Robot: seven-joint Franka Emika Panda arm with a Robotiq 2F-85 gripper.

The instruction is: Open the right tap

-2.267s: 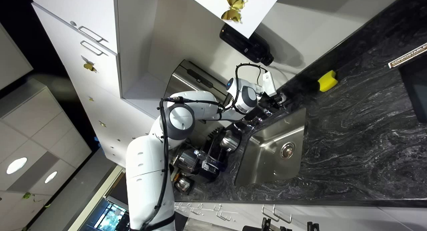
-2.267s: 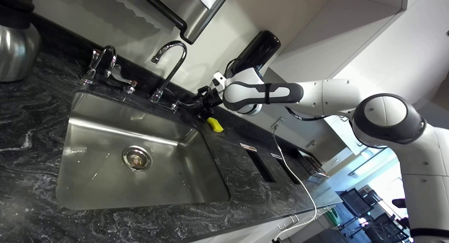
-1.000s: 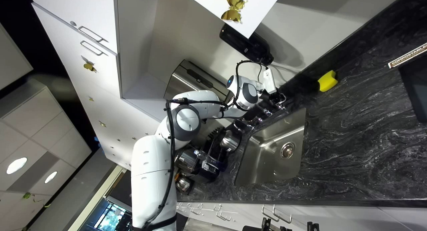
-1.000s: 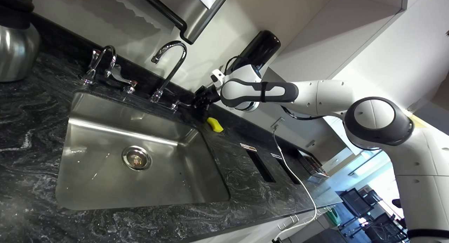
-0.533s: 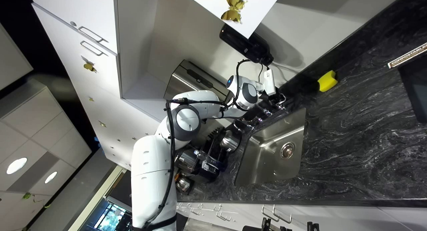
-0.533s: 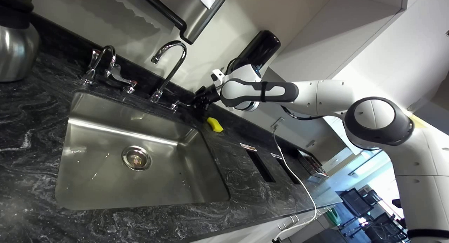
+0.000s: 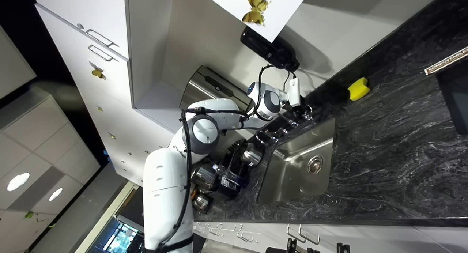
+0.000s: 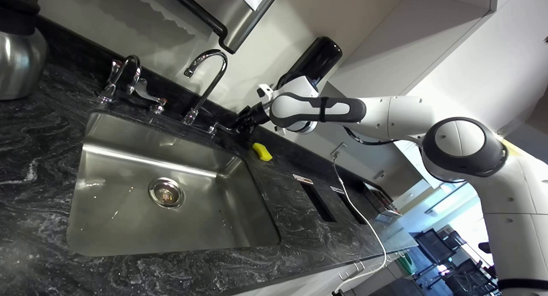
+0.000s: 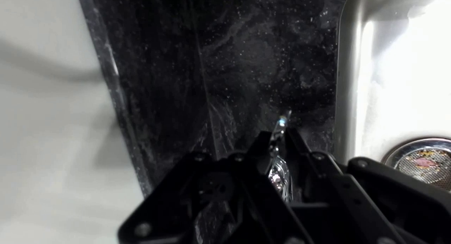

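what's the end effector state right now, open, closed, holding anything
End effector: closed, holding the chrome tap lever.

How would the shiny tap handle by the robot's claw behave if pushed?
The chrome lever handle looks metallic, so it probably won't bend. Fixed to its base, it should swivel rather than slide. Its glossy surface may feel slippery.

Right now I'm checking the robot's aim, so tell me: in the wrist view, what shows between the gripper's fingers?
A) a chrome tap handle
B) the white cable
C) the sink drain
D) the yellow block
A: in the wrist view, a chrome tap handle shows between the dark fingers of the gripper, though whether they touch it I cannot tell.
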